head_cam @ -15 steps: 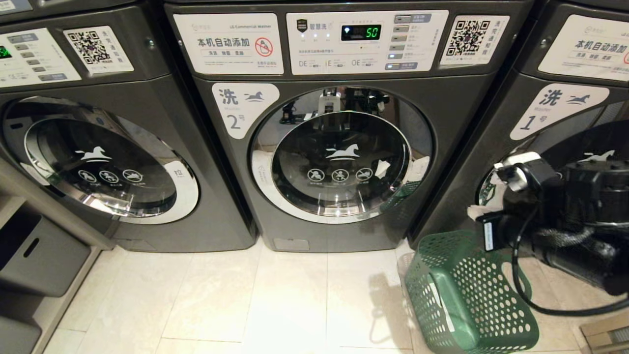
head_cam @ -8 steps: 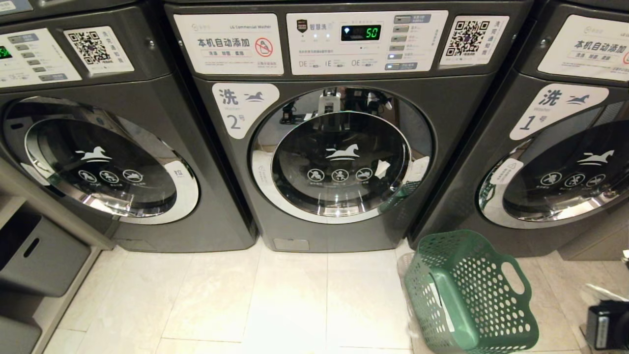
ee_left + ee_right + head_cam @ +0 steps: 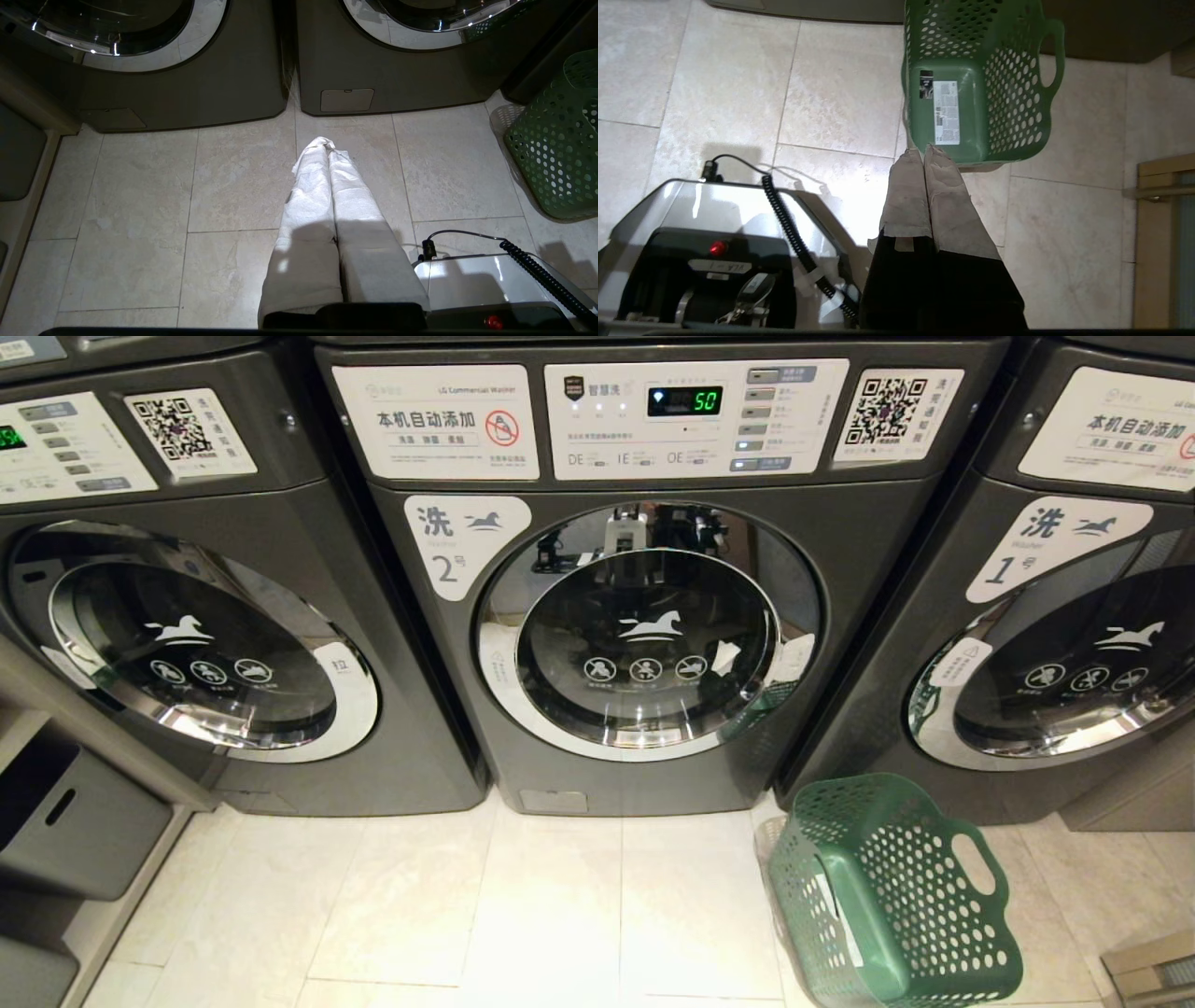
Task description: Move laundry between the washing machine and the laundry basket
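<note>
Standing on the pale tiled floor (image 3: 560, 915) beside the dark grey front-loading washing machine (image 3: 644, 616) labelled 2, whose round chrome-rimmed door is closed, the dark green perforated plastic laundry basket (image 3: 887, 896) holds nothing visible; left gripper (image 3: 329, 144) and right gripper (image 3: 924, 151) hang above the floor, jaws pressed together, empty

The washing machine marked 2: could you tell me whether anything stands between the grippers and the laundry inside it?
Yes: the washing machine has its round glass door closed. Both the left gripper and the right gripper hang shut over bare floor, holding nothing. What looks like white laundry shows through the glass.
</note>
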### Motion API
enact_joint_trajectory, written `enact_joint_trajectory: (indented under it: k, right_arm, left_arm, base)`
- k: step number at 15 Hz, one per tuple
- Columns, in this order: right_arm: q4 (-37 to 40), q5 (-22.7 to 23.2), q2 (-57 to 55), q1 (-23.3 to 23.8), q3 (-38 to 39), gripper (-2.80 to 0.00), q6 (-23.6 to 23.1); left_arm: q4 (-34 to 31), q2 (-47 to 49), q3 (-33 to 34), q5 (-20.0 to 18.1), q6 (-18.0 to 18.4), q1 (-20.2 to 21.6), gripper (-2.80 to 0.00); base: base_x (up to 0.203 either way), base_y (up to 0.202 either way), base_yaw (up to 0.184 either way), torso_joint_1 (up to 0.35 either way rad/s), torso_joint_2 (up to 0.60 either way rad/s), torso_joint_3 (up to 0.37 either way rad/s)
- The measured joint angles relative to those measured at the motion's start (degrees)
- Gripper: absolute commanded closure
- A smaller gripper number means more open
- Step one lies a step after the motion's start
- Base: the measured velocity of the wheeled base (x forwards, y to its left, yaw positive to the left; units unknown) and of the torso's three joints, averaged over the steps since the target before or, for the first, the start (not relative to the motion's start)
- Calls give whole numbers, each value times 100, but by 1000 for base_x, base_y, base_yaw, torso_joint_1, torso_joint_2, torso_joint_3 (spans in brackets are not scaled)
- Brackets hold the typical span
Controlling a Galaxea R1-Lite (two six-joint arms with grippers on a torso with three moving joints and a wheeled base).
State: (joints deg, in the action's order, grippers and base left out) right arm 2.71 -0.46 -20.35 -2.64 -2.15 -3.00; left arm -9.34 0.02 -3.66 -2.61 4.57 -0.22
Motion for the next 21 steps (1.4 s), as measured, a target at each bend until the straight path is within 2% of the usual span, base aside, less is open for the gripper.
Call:
enact_joint_trajectory:
  k: [2, 7, 13, 21]
  right_arm:
    - [235, 97, 711, 98, -20, 0, 50]
    - [36, -41, 1873, 232, 66, 0, 301]
    - [-323, -77, 2045, 240, 201, 0, 447]
    - [-309, -88, 2051, 240, 215, 0, 537]
  left_arm:
    - [11, 0, 2, 11, -2, 0, 0]
    - [16, 0, 13, 33, 5, 4, 0]
    - [27, 0, 11, 83, -23, 4, 0]
    - [24, 0, 11, 85, -24, 1, 0]
  base:
    - [0, 0, 0, 0, 0, 0]
    - [0, 0, 0, 0, 0, 0]
    - [0, 0, 0, 0, 0, 0]
    - [0, 0, 0, 0, 0, 0]
